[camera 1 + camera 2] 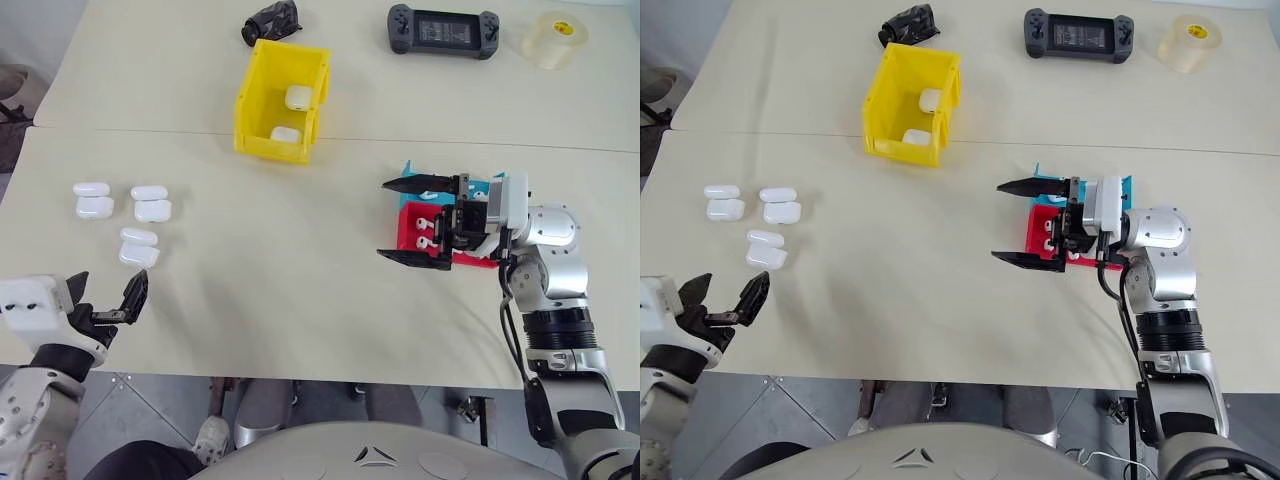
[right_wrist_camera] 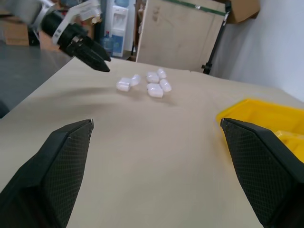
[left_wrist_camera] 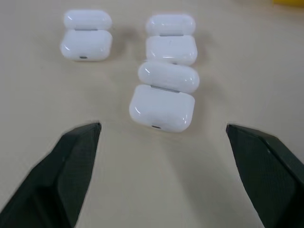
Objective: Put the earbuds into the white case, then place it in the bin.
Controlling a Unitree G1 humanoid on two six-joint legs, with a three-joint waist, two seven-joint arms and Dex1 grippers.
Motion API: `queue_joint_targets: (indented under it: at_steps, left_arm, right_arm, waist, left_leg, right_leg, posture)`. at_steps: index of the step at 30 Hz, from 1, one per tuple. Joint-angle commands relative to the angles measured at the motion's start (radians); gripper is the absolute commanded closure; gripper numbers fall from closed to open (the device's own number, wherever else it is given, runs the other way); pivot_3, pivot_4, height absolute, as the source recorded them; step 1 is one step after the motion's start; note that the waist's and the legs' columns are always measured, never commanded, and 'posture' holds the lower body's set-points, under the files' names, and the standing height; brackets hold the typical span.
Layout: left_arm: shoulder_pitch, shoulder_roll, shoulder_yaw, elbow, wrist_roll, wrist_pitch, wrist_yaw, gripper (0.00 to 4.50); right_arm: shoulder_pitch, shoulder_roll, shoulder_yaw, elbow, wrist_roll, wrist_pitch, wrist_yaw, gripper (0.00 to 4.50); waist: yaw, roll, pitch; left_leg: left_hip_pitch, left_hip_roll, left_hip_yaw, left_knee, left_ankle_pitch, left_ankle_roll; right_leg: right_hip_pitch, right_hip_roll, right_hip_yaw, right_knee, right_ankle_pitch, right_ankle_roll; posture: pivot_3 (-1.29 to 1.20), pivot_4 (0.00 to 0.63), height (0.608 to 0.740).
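Right gripper [image 1: 402, 218] hangs over the middle right of the table with its two black fingers spread wide and nothing between them, pointing left across the tabletop. Directly behind its fingers lie a low red tray [image 1: 408, 232] and a blue tray [image 1: 412, 192], side by side and partly hidden by the gripper's body; two earbuds [image 1: 424, 232] lie in the red tray, small and white with short stems.

Left gripper [image 1: 108, 292] sits at the near left edge, its fingers also wide apart and empty, aimed at a cluster of open white cases just beyond it. Three of these lie on the table with lids flipped back: the nearest white case [image 3: 161, 107] is straight ahead of the left fingers, a second [image 3: 171, 47] is just past it, almost touching, and a third [image 3: 86, 43] lies to the left, apart.

Farther off, left of centre, stands the yellow bin [image 1: 262, 95] with two more white cases [image 1: 298, 97] inside it.

Along the far edge lie a crumpled black object [image 1: 272, 20], a dark handheld game console [image 1: 444, 31] and a roll of clear tape [image 1: 555, 38].

Both tables [image 1: 300, 290] are pale beige, butted together along a seam beneath the bin. In the right wrist view a wooden board [image 2: 183, 38] leans against a wall beyond the table.
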Motion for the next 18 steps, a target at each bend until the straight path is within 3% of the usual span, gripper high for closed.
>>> queue_joint_targets:
  at_steps: [1, 6, 11, 18]
  left_arm:
    - [-0.058, 0.043, 0.071, -0.051, -0.095, 0.182, 0.075, 0.02]
    - [-0.321, 0.229, 0.039, 0.057, -0.169, 0.476, 0.079, 0.02]
    - [-0.481, 0.345, -0.030, 0.178, -0.106, 0.629, 0.052, 0.02]
    - [-0.567, 0.395, -0.114, 0.283, -0.065, 0.678, 0.008, 0.02]
  right_arm:
    - [0.006, -0.017, -0.022, -0.008, 0.028, -0.001, 0.031, 0.00]
    - [0.019, -0.012, -0.008, -0.055, 0.037, 0.043, 0.001, 0.00]
    - [0.022, -0.011, -0.008, -0.087, 0.040, 0.063, -0.013, 0.00]
    - [0.034, -0.008, -0.010, -0.116, 0.040, 0.072, -0.029, 0.00]
  waist:
    - [-0.003, 0.000, 0.000]
    - [-0.002, 0.000, 0.000]
    - [-0.014, 0.000, 0.001]
    - [-0.009, 0.000, 0.001]
  left_leg:
    - [0.000, 0.000, 0.000, 0.000, 0.000, 0.000]
    - [0.000, 0.000, -0.001, 0.001, 0.001, -0.003]
    - [0.002, -0.001, -0.002, -0.001, 0.002, -0.003]
    - [0.000, -0.001, -0.002, -0.002, 0.002, -0.004]
  right_leg:
    - [0.000, 0.000, 0.000, 0.000, 0.000, 0.000]
    - [0.000, 0.000, -0.001, 0.003, 0.000, -0.001]
    - [-0.001, 0.001, -0.001, 0.004, -0.001, -0.001]
    - [-0.003, 0.001, -0.002, 0.004, -0.001, -0.002]
  posture:
    - [0.00, 0.150, 0.740]
    - [0.00, 0.150, 0.740]
    - [0.00, 0.150, 0.740]
    - [0.00, 0.150, 0.740]
